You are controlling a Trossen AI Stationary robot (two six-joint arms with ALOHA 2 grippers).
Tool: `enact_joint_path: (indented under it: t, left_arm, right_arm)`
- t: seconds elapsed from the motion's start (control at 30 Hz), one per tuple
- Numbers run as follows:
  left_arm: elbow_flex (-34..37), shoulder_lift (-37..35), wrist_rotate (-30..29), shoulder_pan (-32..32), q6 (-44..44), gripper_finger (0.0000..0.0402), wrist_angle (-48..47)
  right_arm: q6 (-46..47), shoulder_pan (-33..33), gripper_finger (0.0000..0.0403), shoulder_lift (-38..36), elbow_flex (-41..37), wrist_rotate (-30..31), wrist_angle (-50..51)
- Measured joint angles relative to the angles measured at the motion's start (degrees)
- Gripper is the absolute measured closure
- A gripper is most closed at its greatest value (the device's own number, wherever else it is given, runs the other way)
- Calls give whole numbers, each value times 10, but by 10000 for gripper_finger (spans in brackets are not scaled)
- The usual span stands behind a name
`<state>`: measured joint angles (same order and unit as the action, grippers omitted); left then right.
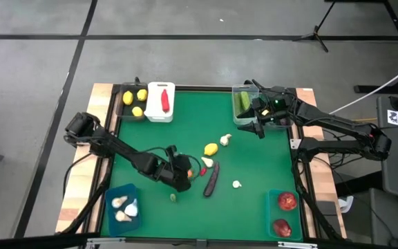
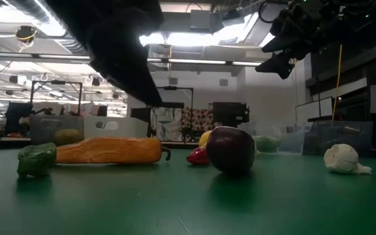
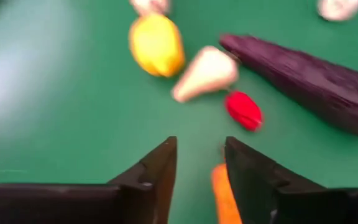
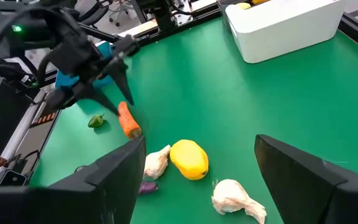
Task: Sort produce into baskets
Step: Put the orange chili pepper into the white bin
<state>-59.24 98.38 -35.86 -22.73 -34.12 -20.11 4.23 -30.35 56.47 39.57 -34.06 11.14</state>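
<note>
One arm working: left tool (image 4: pixel 118 78) empty, opening above orange toy carrot (image 4: pixel 128 119) lying on green table (image 1: pixel 254 159); right tool (image 1: pixel 260 128) idle, wide open, empty, beside clear bin (image 1: pixel 241 104)

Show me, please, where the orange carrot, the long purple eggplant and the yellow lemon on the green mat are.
orange carrot (image 2: pixel 108 150), low view, middle of its body.
purple eggplant (image 1: pixel 211 181), high view, middle of its length.
yellow lemon (image 4: pixel 189 159), right wrist view, centre of its skin.

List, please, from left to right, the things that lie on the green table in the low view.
Green pepper → long orange carrot → small red chili → dark purple eggplant → white garlic bulb.
</note>
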Motion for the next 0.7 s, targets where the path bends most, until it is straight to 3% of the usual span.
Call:
enact_joint_path:
  t: [0.13, 0.27, 0.37, 0.47, 0.7]
  left_arm:
    - [0, 15, 65, -1, 2, 211, 10]
    - [0, 23, 73, -7, 11, 147, 8]
    - [-1, 23, 108, -10, -29, 115, 3]
    - [6, 23, 128, -24, -50, 100, -9]
    - [61, 23, 56, -45, -135, 96, 1]
  right_arm:
    - [0, 0, 102, 0, 0, 0, 0]
    - [0, 0, 102, 0, 0, 0, 0]
    - [0, 0, 102, 0, 0, 0, 2]
    - [0, 0, 102, 0, 0, 0, 11]
    - [0, 0, 102, 0, 0, 0, 13]
